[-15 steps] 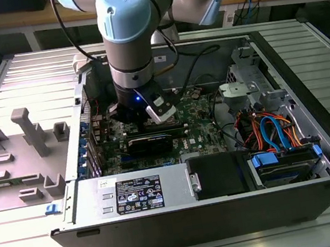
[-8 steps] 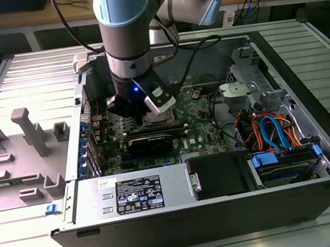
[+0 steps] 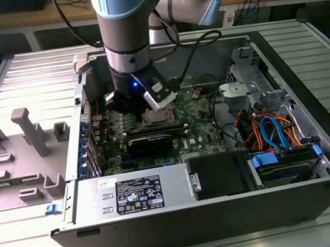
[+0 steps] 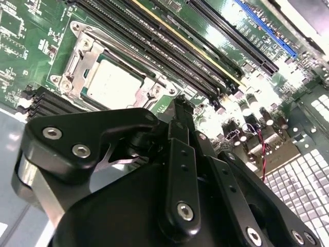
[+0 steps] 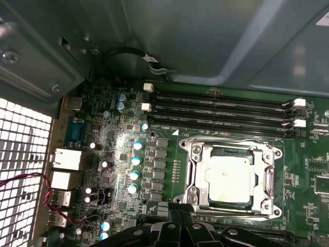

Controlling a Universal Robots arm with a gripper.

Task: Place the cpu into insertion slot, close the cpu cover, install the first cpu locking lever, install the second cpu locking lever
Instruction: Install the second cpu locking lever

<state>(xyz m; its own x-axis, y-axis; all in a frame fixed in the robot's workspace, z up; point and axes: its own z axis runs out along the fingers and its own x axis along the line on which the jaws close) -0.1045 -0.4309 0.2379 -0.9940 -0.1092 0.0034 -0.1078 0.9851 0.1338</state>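
Note:
The cpu, a pale silver square, lies flat in the insertion slot on the green motherboard. The cpu cover, a silver metal frame, lies down around the chip, whose top shows through its cut-out. In the second wrist view the cpu sits inside the same cover. My gripper hovers just above the board beside the socket's edge, fingers together, holding nothing. Its black finger tip shows near the socket corner. In the exterior view the arm's wrist stands over the socket.
Long black RAM slots run beside the socket. The open computer case surrounds the board, with a drive cage and coloured cables at the exterior view's right. A grey fixture tray lies at that view's left.

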